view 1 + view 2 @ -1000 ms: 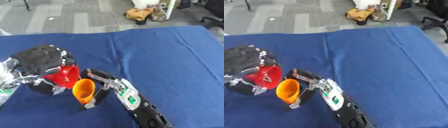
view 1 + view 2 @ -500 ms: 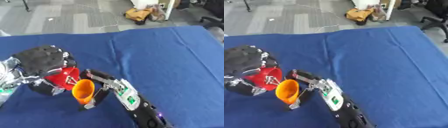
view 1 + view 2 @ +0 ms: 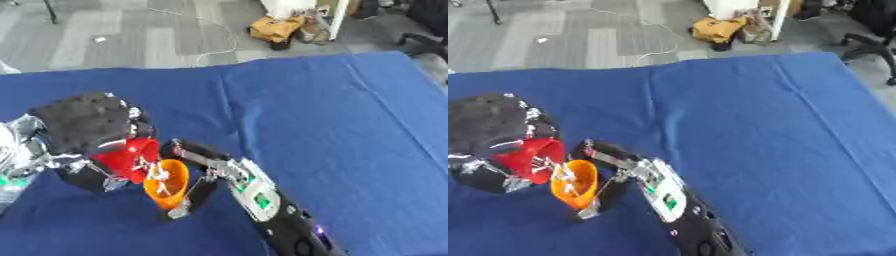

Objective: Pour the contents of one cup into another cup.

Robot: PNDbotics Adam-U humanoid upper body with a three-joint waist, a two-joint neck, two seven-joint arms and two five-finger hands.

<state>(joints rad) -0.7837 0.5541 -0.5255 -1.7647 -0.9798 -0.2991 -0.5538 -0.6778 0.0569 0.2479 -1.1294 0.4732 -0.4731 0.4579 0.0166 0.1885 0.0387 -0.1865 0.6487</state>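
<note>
Blue cloth (image 3: 332, 115) covers the whole table, w/ a few creases running across it. Behind that it's grey floor (image 3: 131, 35) w/ a white cable (image 3: 210, 47) snaking over it. Yellow-brown bag (image 3: 276, 27) sits by a white post (image 3: 337, 17), far edge. Black office chair (image 3: 868, 47) at top right.

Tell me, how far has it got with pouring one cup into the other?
Done: both cups are picked up. The left robot hand holds the red cup, the right robot hand the orange cup, above the blue table. In hand: the red cup is tilted, rims close together. I can see contents in the orange cup, so the pour has begun. Left: finishing it and setting the cups down.
</note>
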